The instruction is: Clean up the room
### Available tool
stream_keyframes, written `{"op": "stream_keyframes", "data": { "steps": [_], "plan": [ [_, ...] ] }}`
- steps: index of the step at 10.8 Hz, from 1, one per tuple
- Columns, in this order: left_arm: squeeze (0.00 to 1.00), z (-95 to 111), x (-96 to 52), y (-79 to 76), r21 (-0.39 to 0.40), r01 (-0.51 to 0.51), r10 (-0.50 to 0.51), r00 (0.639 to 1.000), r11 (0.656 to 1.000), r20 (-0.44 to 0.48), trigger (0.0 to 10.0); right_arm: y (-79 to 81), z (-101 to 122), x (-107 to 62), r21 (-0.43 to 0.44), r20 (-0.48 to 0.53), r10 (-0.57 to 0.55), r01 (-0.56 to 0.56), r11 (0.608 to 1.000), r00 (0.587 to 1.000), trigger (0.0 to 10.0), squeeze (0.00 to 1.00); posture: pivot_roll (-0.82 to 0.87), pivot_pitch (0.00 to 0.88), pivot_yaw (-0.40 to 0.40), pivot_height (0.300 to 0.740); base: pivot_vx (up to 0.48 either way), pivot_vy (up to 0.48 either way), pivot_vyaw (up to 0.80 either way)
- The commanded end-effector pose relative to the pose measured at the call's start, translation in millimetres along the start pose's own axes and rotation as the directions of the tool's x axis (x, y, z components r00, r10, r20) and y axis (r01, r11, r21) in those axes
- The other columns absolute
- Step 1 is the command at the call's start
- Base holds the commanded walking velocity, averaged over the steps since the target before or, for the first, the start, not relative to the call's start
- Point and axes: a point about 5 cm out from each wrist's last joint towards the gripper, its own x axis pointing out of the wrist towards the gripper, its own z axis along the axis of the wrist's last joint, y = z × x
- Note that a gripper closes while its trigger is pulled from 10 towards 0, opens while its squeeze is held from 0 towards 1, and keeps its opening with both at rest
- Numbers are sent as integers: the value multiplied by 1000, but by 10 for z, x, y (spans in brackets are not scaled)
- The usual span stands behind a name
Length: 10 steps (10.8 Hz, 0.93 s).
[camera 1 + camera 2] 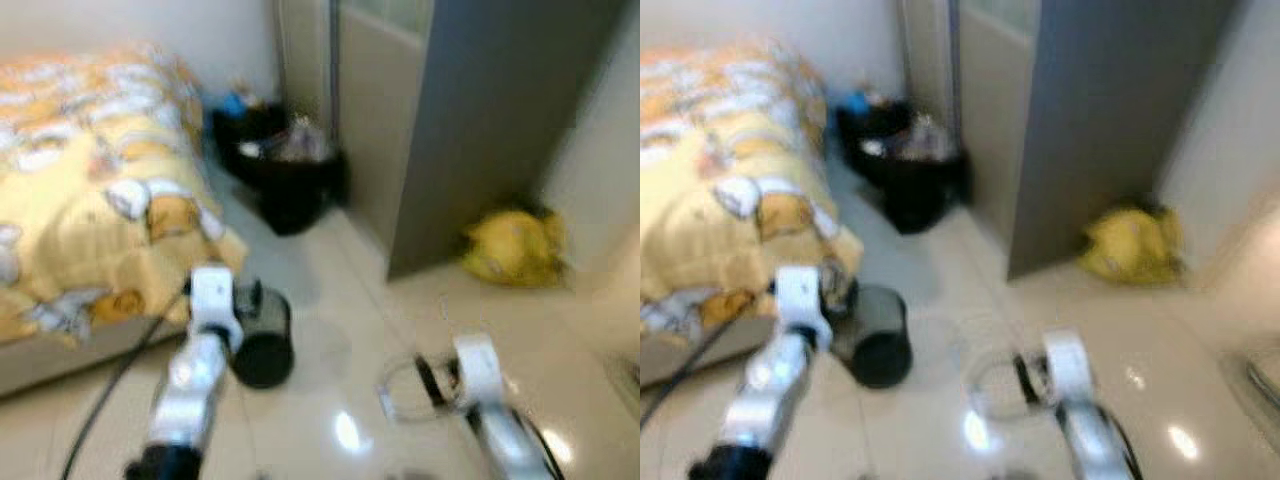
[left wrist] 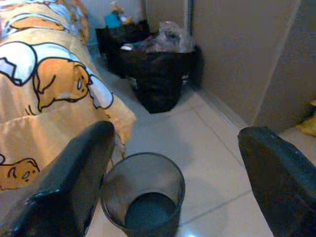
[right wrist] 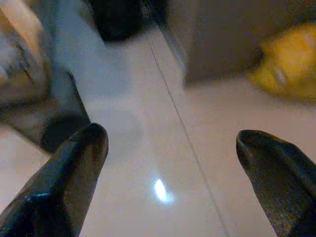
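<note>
Wastebasket (image 2: 143,197) upright beside bed (image 2: 39,94); black bags (image 2: 158,74) stuffed full.

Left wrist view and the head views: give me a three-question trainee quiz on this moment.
1. True or false: the mesh bin by the bed stands upright with nothing in it.
2. What lies on the floor beside the grey door? A) a yellow bag B) a red shoe C) a folded towel
3. Fill in: both the left claw and the right claw are ____ and hold nothing.

Key: 1 true; 2 A, the yellow bag; 3 open.
</note>
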Motion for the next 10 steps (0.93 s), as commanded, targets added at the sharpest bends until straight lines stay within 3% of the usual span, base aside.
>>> {"op": "stream_keyframes", "data": {
  "steps": [1, 2, 3, 7, 10],
  "plan": [
    [0, 2, 17, -11, -16, -10, 10, 1000, 1000, -1, 10000, -111, -28, -29, -11, -5, -46, 46, 999, 999, 10000, 0, -191, 0, 56, 740, 0, 0, 0],
    [0, -2, 9, -47, -74, -3, 3, 1000, 997, 2, 10000, -328, -171, -141, 24, -59, -150, 152, 988, 987, 10000, 0, -206, 0, 50, 740, 0, 0, 0],
    [0, -37, -5, -51, -76, -8, 8, 1000, 997, -3, 10000, -449, -162, -162, 78, -53, -222, 225, 971, 974, 10000, 0, -211, 0, 50, 740, 0, 0, 0],
    [0, -3, 6, -25, -77, -11, 14, 999, 997, 32, 10000, -388, -109, -87, 48, -32, -186, 188, 981, 982, 10000, 0, -201, 0, 46, 740, 415, 0, 0],
    [0, 12, 22, 1, -54, -31, 34, 998, 998, 47, 10000, -566, -145, -120, 76, -85, -288, 295, 953, 954, 10000, 0, -203, 0, 53, 740, 467, 0, 0]
  ]
}}
